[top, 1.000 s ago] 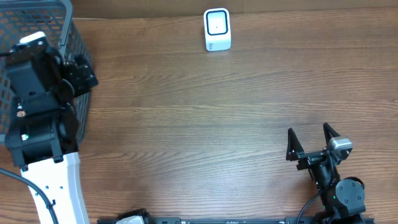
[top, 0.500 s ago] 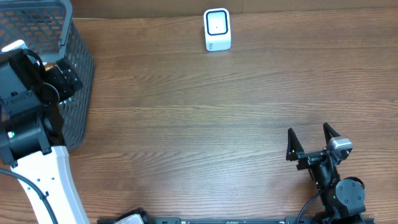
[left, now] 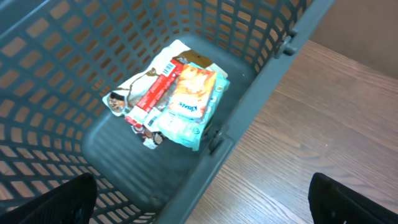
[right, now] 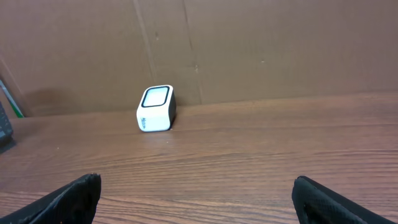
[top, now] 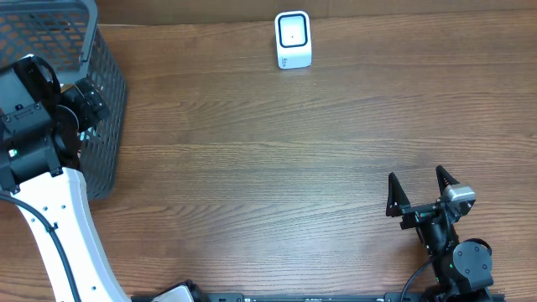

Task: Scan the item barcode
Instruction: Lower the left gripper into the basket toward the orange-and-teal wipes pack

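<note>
Our left claw (left: 199, 208) has swung over the far-left basket (left: 267, 68), spread wide above the snack packets (left: 177, 99); right claw (top: 419, 189) sits wide too. Grab's next, we reckon.

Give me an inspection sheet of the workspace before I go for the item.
Surface: wooden table, no spills or marks seen.
Job's things: white scanner upright at the far edge; packets lying on the floor of the grey basket at the far left.
Clutter: nothing seen.
Grippers: left gripper open above the basket, holding nothing; right gripper open near the front right, facing the scanner, holding nothing.
Cables: black cable runs along the left arm's white link, apart from the basket.
Surroundings: brown cardboard backdrop behind the table.
</note>
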Robot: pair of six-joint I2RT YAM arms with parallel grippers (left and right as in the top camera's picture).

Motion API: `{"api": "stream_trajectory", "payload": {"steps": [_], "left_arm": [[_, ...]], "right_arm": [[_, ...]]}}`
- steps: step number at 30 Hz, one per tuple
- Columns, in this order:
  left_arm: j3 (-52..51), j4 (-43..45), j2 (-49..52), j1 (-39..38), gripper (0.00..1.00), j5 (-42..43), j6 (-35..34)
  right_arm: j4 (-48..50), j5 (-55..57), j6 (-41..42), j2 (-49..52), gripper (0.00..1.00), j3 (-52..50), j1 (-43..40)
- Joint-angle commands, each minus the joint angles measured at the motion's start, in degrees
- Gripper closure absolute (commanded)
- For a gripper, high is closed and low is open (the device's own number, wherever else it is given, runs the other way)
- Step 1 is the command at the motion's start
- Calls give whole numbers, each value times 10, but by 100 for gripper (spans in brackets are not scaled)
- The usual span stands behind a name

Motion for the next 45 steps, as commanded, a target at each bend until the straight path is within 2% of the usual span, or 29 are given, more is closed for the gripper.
{"api": "stream_trajectory", "payload": {"steps": [1,18,29,33,41,45], "left_arm": [[12,9,4,3,0,33,-4],[12,47,4,3,0,28,-3],[12,49,4,7,0,-62,43],[12,48,7,21,0,-25,47],[12,47,26,88,1,145,45],[12,27,51,103,0,157,38]], "right_arm": [[2,1,2,-3,0,-6,-3],[3,1,2,-3,0,-6,-3],[3,1,2,-3,0,-6,-3],[3,1,2,-3,0,-6,-3],[3,1,2,-3,0,-6,-3],[3,1,2,-3,0,-6,-3]]}}
